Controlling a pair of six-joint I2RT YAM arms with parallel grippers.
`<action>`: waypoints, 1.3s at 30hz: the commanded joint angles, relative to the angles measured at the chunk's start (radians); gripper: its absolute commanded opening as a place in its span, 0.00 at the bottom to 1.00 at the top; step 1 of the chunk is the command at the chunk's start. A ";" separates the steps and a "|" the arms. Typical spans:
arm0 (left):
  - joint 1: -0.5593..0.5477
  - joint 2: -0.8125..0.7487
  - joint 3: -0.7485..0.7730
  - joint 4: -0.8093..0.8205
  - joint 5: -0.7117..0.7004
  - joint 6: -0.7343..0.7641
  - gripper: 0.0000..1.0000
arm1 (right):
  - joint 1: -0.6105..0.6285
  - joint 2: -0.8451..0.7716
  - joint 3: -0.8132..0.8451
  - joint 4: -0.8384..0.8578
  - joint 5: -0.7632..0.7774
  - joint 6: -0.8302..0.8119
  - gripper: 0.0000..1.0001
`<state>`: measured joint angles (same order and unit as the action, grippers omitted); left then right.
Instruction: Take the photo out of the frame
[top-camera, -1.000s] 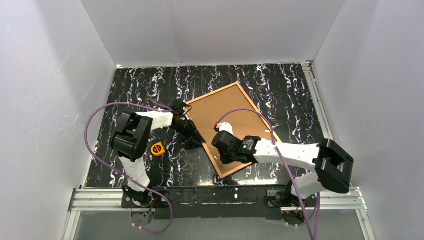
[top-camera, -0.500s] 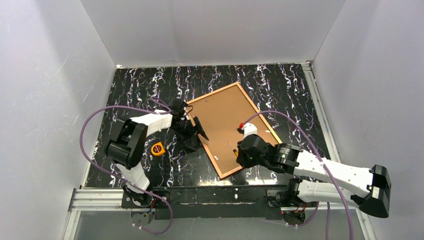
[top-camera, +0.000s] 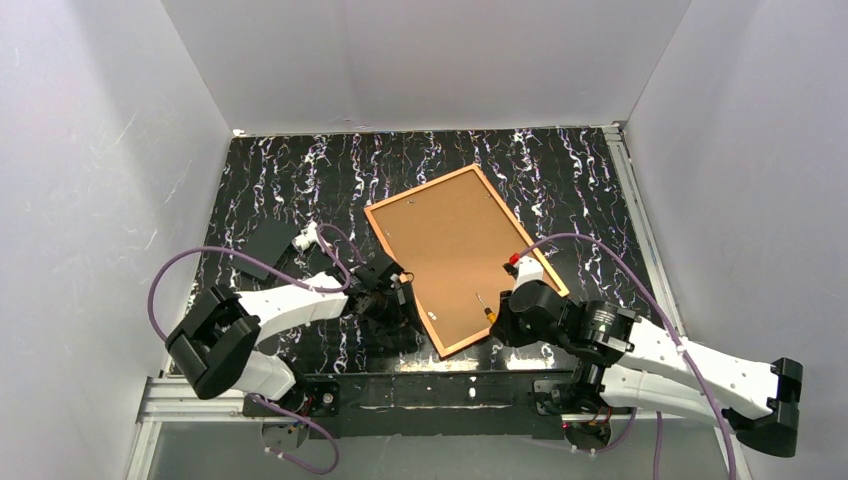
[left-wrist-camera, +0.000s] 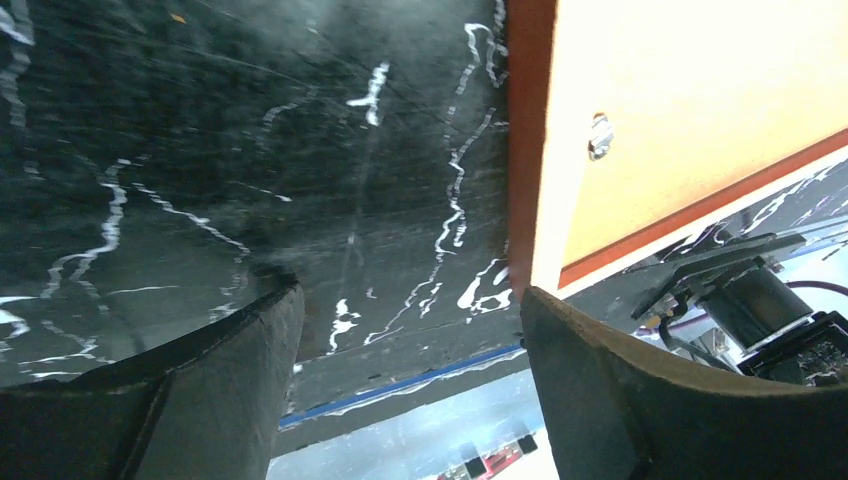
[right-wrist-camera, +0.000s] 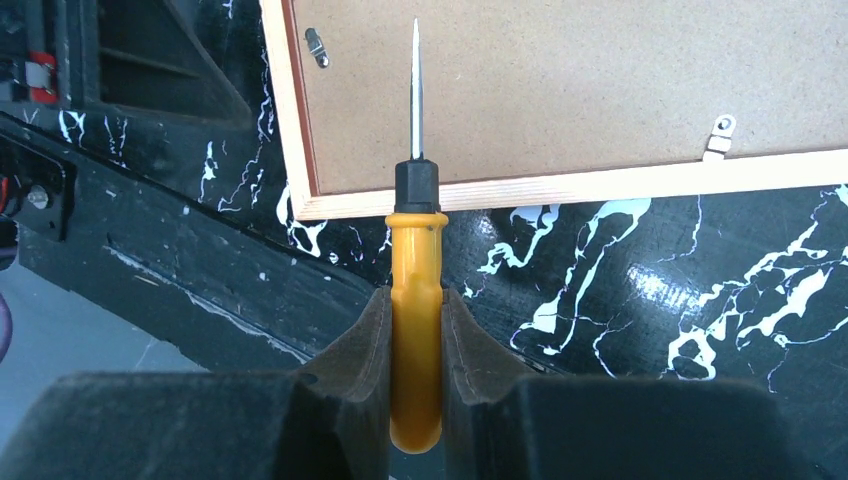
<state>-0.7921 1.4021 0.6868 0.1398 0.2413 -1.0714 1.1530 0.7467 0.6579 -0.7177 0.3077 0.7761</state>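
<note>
The frame, a thin reddish-brown border, lies face down at the table's middle. The photo sits in it with only its plain brown board back showing. My left gripper is open beside the frame's near-left corner; in the left wrist view its fingers straddle bare table, with the frame edge and a small metal clip just ahead. My right gripper is shut on a yellow-handled screwdriver. Its shaft points over the board back.
A flat black piece lies on the marbled table left of the frame. Small metal clips sit along the board's edges. White walls close in three sides, and an aluminium rail runs along the near edge.
My left gripper has opened and swung from the frame's left edge down to its near-left corner. My right arm has moved a little to the right, still gripping the screwdriver.
</note>
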 joint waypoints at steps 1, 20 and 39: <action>-0.075 0.039 -0.041 0.015 -0.122 -0.107 0.79 | -0.003 -0.046 0.004 -0.038 0.010 0.042 0.01; -0.226 0.277 0.133 -0.177 -0.297 -0.149 0.40 | -0.003 -0.163 -0.024 -0.113 0.000 0.108 0.01; 0.090 0.434 0.468 -0.615 -0.308 0.754 0.00 | -0.003 -0.057 -0.001 -0.077 -0.005 0.060 0.01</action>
<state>-0.8150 1.7691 1.1233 -0.2283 0.0193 -0.6079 1.1530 0.6712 0.6380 -0.8207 0.2928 0.8532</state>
